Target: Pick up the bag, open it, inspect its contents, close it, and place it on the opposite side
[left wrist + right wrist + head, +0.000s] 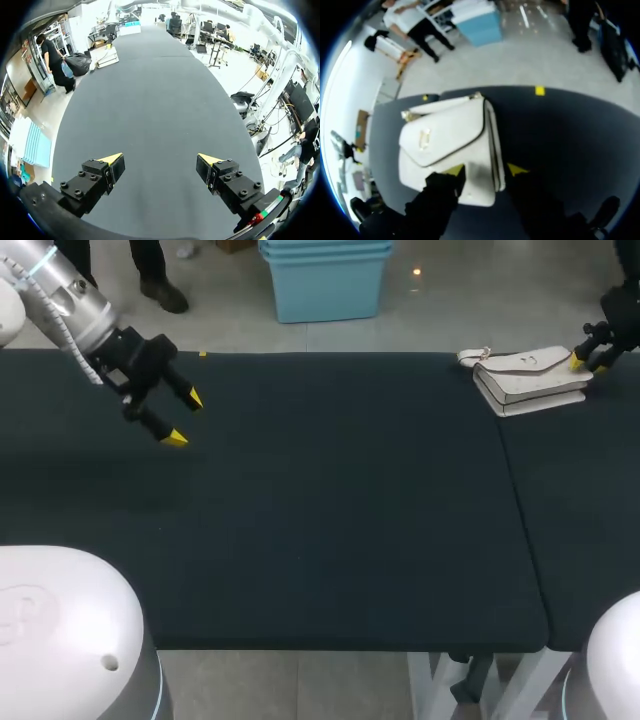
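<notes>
Right gripper [486, 170] spread over white bag [445, 140] end.

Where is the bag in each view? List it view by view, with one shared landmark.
Head view: the bag lies at the far right of the table, by the right gripper.
Left wrist view: small and pale, far ahead of the left gripper, near the table's edge.
Right wrist view: large, its end right at the right gripper.
Shared landmark: the black table under it.

No legible text, labels, numbers or signs on anything
</notes>
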You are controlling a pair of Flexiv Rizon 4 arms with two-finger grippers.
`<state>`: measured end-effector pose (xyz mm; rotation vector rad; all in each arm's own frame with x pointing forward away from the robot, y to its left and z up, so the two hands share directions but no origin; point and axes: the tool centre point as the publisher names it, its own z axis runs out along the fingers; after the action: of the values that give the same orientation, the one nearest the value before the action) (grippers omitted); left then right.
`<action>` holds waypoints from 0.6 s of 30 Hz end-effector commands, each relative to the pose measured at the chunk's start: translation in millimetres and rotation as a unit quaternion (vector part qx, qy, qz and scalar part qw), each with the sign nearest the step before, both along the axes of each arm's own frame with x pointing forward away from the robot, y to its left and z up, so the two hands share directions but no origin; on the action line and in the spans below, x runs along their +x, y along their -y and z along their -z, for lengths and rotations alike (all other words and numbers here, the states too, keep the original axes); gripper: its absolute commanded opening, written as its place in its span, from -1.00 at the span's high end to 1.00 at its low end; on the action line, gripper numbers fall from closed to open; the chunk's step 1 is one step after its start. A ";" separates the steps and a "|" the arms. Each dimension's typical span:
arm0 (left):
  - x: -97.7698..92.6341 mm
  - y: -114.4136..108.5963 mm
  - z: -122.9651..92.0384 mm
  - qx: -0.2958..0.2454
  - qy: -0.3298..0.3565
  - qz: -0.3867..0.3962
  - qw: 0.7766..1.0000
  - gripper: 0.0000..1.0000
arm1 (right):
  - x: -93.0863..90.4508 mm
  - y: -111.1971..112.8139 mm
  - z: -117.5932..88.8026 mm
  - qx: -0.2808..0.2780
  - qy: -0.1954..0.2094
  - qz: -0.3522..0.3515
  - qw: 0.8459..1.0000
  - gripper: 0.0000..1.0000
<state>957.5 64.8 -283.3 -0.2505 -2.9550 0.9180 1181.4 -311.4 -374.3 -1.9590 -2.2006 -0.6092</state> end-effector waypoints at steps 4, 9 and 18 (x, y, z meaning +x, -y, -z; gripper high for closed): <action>0.6 -0.2 0.9 -0.001 0.000 0.000 1.000 -1.00 | 4.7 -1.5 1.6 -0.035 -0.249 -0.107 0.962 0.21; 0.6 -0.2 0.9 -0.001 0.000 0.000 1.000 -1.00 | -1.0 -8.8 0.3 -0.033 -0.246 -0.111 0.962 1.00; 0.6 -0.2 0.9 -0.001 0.000 0.000 1.000 -1.00 | -16.5 -30.3 -3.3 -0.022 -0.233 -0.128 0.964 1.00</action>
<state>957.5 64.8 -283.4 -0.2506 -2.9549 0.9180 1160.9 -282.7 -372.5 -1.8398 -2.2127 -0.5643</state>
